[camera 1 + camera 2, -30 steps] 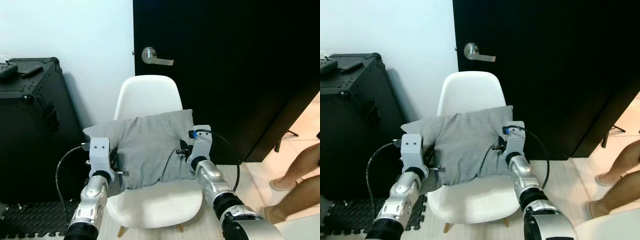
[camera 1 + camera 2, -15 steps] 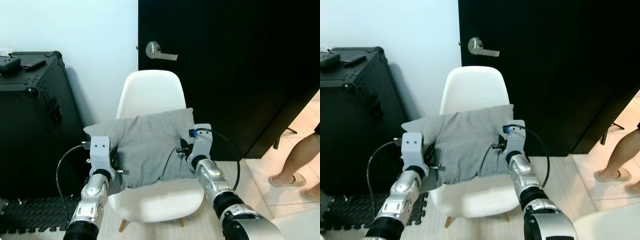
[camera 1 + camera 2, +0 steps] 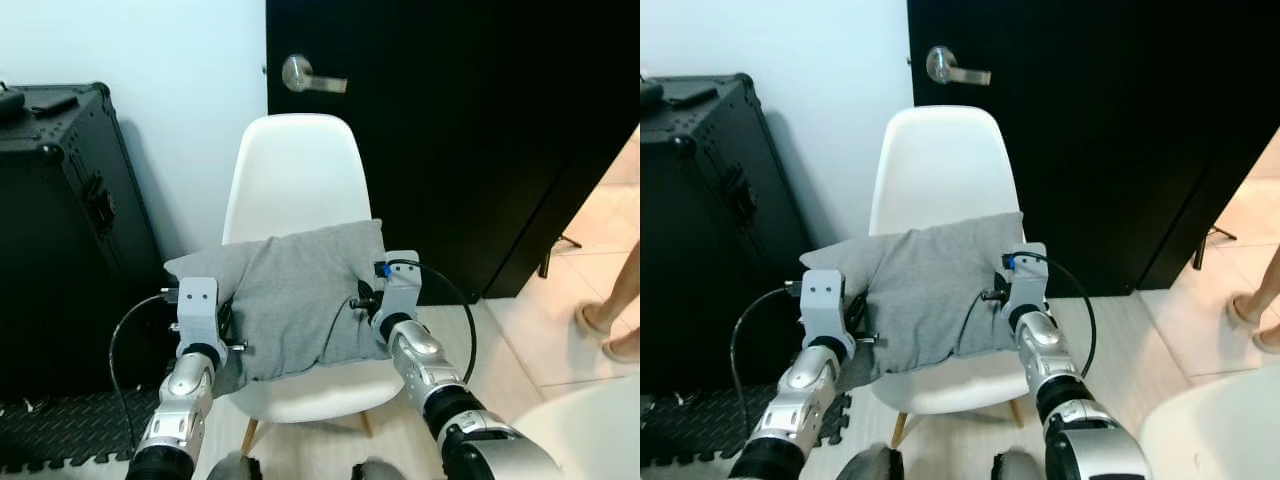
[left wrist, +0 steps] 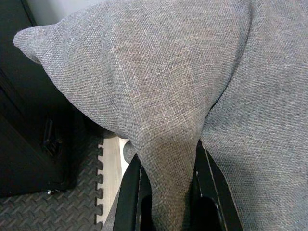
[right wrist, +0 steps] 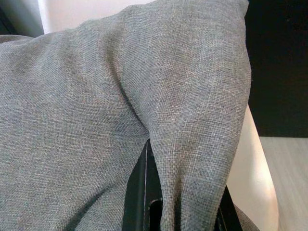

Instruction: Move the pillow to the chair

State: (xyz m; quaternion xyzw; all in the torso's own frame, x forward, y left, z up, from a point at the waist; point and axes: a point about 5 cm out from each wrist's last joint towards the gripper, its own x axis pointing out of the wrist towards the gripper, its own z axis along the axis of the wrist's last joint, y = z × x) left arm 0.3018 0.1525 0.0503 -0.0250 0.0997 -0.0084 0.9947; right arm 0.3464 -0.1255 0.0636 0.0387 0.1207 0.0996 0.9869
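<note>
A grey fabric pillow hangs between my two arms, just above the seat of a white shell chair. My left gripper is shut on the pillow's left edge; its black fingers pinch a fold of the cloth. On the right edge my right gripper is shut too, with a bunched fold squeezed between its fingers. The chair's backrest rises behind the pillow and the seat shows below it.
A large black equipment case stands to the left of the chair, on black foam floor mats. Behind the chair is a black door with a silver lever handle. A person's foot stands on the tiles at right.
The camera has moved closer to the chair and tilted down, so the chair sits higher. Both grippers still hold the pillow. The person at right has shifted toward the frame edge.
</note>
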